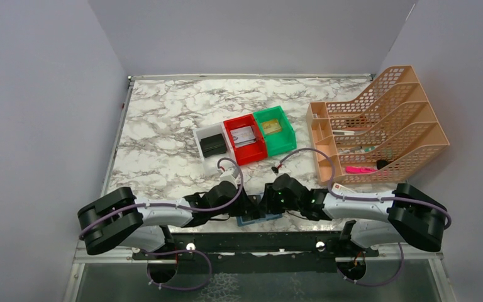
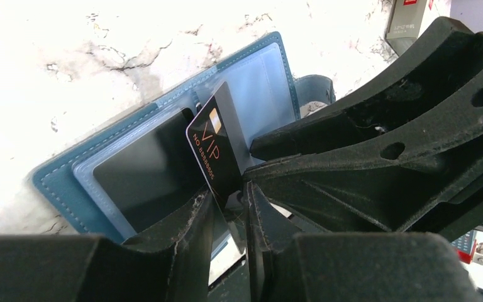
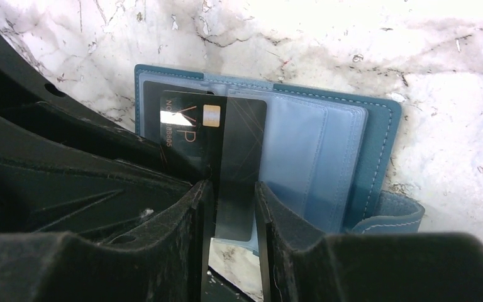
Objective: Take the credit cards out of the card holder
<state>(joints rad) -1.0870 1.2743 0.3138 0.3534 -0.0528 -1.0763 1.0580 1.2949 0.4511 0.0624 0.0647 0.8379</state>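
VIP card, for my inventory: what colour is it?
The VIP card is black with gold lettering, clearest in the left wrist view.

This is a robotics lab test cell. The left arm (image 1: 163,214) and right arm (image 1: 358,204) are bolted to a black rail (image 1: 251,242) at the edge of a marble-print table (image 1: 163,126). Plain grey walls (image 1: 38,94) box it in, with small bins (image 1: 275,130) and a file rack (image 1: 383,126) on top.
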